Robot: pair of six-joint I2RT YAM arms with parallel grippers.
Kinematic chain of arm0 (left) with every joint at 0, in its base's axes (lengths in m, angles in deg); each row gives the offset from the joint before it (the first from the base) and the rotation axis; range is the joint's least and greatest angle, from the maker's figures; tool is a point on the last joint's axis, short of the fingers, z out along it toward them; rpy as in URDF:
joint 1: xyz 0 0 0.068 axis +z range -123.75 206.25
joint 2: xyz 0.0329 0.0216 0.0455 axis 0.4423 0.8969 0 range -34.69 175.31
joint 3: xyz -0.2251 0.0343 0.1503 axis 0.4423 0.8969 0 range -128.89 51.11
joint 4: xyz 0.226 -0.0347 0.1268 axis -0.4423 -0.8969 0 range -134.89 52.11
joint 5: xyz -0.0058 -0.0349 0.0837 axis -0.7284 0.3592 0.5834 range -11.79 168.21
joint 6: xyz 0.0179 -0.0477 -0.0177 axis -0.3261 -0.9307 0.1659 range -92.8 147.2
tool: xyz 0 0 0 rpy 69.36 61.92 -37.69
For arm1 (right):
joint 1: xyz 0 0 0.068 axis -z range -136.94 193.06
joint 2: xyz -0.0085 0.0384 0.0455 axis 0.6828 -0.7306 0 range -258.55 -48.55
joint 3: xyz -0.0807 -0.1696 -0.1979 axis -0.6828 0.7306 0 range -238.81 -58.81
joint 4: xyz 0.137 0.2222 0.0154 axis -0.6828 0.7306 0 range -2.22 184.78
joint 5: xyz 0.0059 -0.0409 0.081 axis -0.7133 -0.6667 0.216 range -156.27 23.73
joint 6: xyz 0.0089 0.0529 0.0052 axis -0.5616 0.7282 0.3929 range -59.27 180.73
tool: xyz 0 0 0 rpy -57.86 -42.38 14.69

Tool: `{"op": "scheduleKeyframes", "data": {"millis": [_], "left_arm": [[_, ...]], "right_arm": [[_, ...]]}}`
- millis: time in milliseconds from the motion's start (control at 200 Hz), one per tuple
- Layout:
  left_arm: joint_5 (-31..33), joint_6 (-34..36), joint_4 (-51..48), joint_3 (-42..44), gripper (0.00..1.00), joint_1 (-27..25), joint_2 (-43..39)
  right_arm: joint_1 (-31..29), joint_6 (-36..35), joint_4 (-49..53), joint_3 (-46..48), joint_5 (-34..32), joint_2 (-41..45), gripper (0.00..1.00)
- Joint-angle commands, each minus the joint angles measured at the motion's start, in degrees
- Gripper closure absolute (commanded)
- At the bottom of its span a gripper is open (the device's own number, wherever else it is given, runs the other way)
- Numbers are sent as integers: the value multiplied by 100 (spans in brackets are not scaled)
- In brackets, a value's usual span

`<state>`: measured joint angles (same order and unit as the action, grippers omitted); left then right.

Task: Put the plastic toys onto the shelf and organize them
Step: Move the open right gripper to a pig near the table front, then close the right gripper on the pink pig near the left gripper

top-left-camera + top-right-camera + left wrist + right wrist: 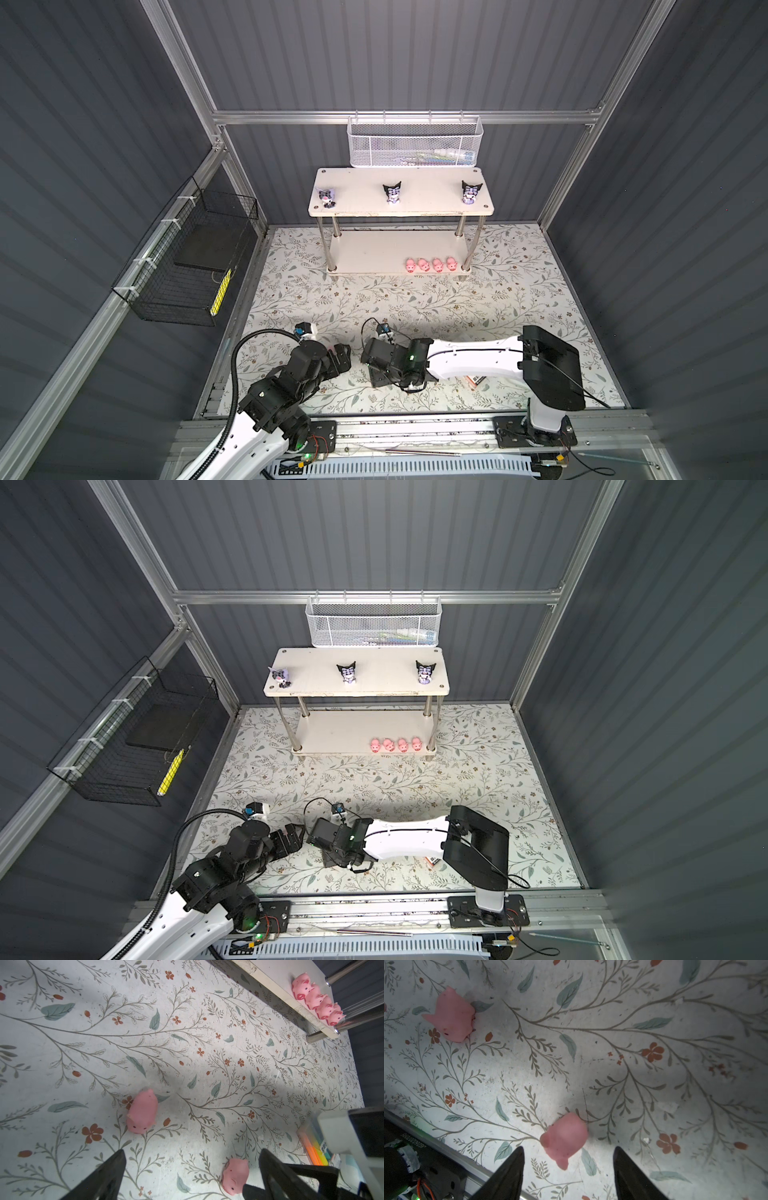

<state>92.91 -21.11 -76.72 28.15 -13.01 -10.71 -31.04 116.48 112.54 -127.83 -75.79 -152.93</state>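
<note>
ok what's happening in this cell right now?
Two arms are sorting toys onto the white shelf. Three cartoon figurines stand on its top board, and four pink pigs line the lower board toward the right in both top views. Two more lie loose on the floral mat: one pig just ahead of the open right tool, the other pig ahead of the wide-open left tool. Neither tool holds anything.

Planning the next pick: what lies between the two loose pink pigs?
Nothing: only bare floral table lies between the near pig and the far pig, as the right wrist view shows.
</note>
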Motion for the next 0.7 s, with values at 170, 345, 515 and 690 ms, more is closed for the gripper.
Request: {"op": "scheduleKeyframes", "data": {"millis": [170, 345, 515, 690], "left_arm": [[220, -117, -129, 28, 0, 24, 35], [228, -152, -186, 29, 0, 24, -95], [249, -169, -213, 37, 0, 28, -169], [252, -136, -179, 31, 0, 21, -123]], "right_arm": [[-212, 79, 161, -419, 233, -380, 40], [-267, 116, 361, -593, 268, -558, 43], [-341, 164, 578, -649, 41, -513, 42], [-368, 396, 905, -675, -202, -531, 41]]}}
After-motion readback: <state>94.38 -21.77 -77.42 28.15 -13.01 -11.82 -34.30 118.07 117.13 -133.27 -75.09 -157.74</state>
